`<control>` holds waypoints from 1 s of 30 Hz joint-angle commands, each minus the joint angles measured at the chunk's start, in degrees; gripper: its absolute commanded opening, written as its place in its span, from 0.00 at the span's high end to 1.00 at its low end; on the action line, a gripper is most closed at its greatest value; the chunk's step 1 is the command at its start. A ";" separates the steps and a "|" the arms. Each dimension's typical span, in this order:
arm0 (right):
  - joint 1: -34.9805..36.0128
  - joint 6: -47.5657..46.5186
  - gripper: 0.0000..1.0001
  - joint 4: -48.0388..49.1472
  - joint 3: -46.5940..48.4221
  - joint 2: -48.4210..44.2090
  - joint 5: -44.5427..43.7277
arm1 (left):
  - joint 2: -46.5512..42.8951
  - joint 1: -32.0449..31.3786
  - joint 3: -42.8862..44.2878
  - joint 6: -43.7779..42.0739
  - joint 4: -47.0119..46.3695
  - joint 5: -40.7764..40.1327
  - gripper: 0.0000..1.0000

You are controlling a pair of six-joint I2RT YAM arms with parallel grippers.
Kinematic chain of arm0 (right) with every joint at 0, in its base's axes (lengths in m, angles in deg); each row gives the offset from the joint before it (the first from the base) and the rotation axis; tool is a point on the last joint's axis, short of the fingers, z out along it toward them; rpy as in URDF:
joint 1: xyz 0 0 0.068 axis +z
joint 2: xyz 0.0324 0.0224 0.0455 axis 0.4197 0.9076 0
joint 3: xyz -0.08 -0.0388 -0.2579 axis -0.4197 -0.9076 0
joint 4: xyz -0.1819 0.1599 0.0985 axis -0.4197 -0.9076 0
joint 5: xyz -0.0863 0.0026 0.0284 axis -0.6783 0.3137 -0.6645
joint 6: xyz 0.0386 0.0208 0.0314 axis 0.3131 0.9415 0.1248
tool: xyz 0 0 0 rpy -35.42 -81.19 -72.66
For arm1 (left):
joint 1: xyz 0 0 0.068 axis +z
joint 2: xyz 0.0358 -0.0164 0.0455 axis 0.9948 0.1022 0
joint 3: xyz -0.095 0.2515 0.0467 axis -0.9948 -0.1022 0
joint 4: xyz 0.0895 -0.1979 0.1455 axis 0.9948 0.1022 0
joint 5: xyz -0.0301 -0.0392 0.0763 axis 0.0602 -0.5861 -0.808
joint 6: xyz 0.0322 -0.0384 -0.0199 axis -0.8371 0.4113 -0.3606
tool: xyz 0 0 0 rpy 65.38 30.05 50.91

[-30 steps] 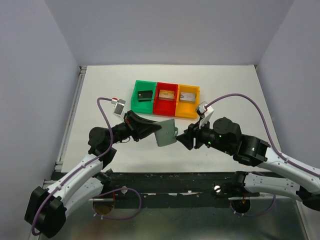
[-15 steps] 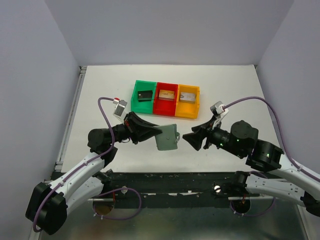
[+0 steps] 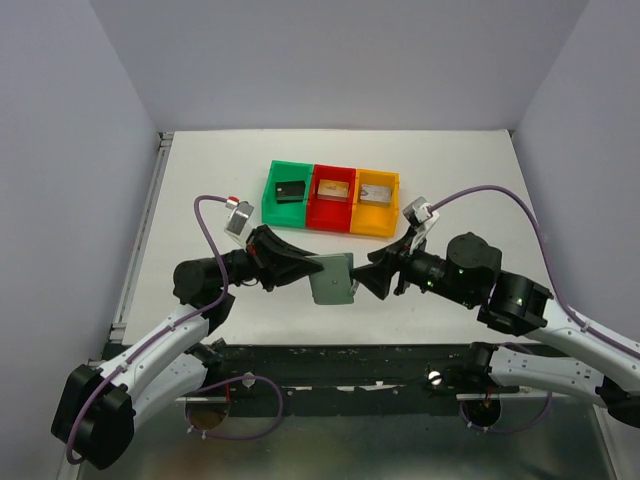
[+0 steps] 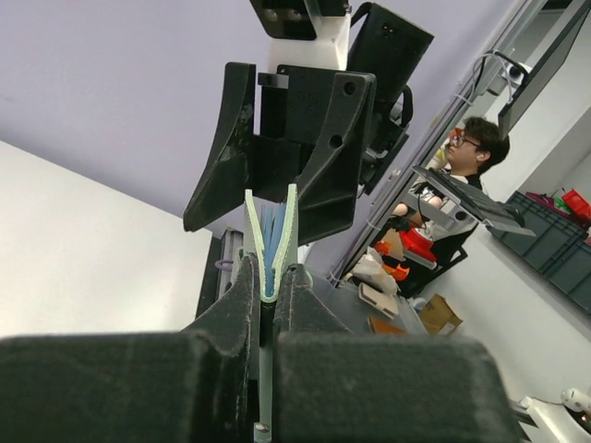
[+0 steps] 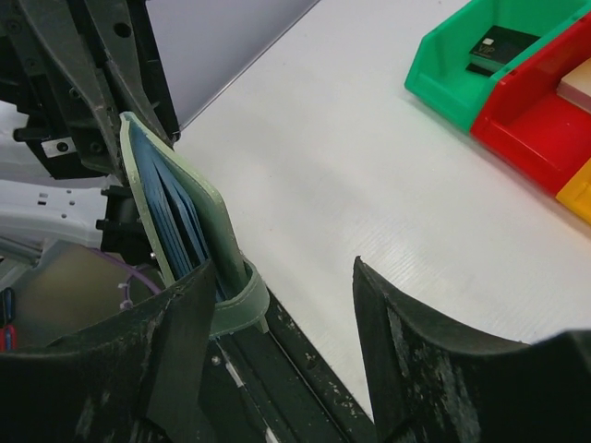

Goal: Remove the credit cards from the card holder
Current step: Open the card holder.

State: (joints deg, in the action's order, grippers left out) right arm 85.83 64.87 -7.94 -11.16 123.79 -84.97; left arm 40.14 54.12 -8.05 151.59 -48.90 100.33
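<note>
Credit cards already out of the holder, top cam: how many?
3: black card in the green bin, second card in the red bin, third card in the yellow bin. More may hide inside the card holder clamped by the left gripper.

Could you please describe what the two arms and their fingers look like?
The left arm and right arm share white links, black joints and black wrists. A purple cable loops to each wrist. The fingers are black, wedge-shaped and scuffed.
</note>
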 commanded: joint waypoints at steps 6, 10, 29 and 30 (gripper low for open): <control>-0.19 0.81 0.33 3.38 -0.09 1.70 6.33 | 0.47 -0.04 -0.22 1.56 -5.99 1.41 1.00; -0.28 0.89 0.35 4.61 -0.27 2.85 8.96 | 1.18 -0.04 -0.30 2.70 -8.27 1.23 1.00; -0.46 0.20 0.99 2.33 0.16 3.73 9.68 | -1.35 -0.13 0.48 -1.58 0.97 -1.48 0.65; -0.46 0.11 0.99 1.54 0.25 3.38 9.07 | -3.55 -0.13 0.75 -4.65 6.95 -3.06 0.57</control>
State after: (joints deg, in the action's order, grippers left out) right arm 85.68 66.05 -3.41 -11.21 128.62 -73.47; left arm 43.77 54.27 -8.12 156.64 -55.92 101.40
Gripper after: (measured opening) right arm 0.048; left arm 0.174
